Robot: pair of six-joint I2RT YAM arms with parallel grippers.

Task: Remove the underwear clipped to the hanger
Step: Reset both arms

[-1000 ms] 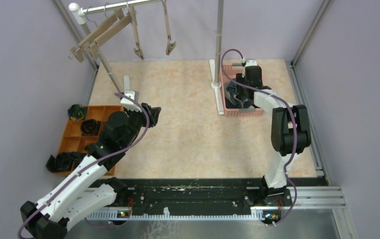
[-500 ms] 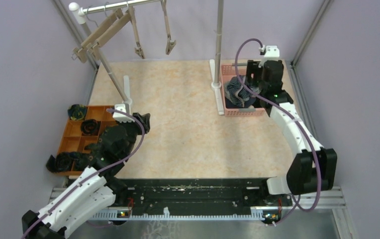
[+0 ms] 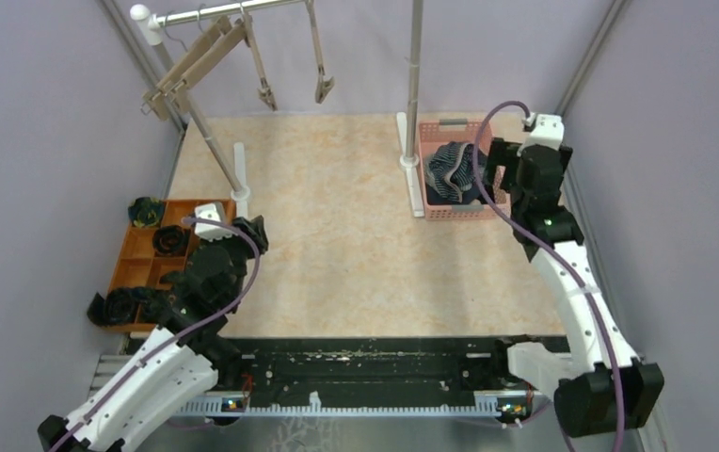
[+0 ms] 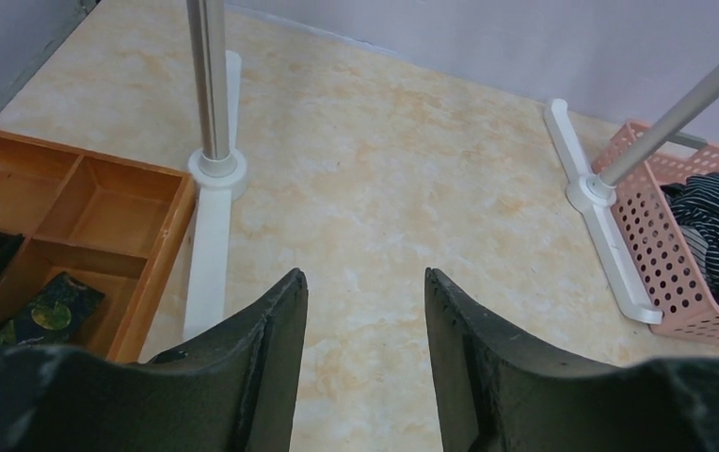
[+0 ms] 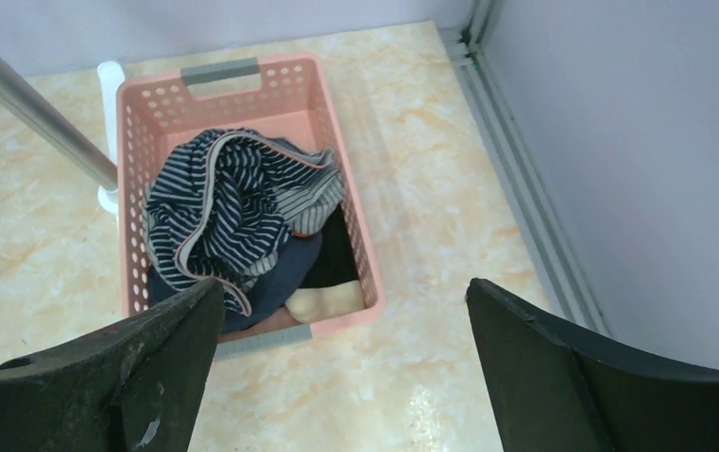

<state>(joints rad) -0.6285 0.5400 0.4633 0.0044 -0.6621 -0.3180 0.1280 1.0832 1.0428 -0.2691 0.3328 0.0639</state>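
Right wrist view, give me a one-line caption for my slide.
Open right tool hovering above the pink basket piled with striped and dark underwear on the marbled table.

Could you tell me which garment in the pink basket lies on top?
The dark-blue pinstriped underwear, bunched over the pile; the plain navy pair and the black pair peek out only beneath it.

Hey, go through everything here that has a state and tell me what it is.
Hangers, on the rail, clips empty.
Underwear, heaped in the basket.
Tray, partly filled with dark bundles.
Left gripper, open, empty.
Right gripper, open wide, empty, above the basket.
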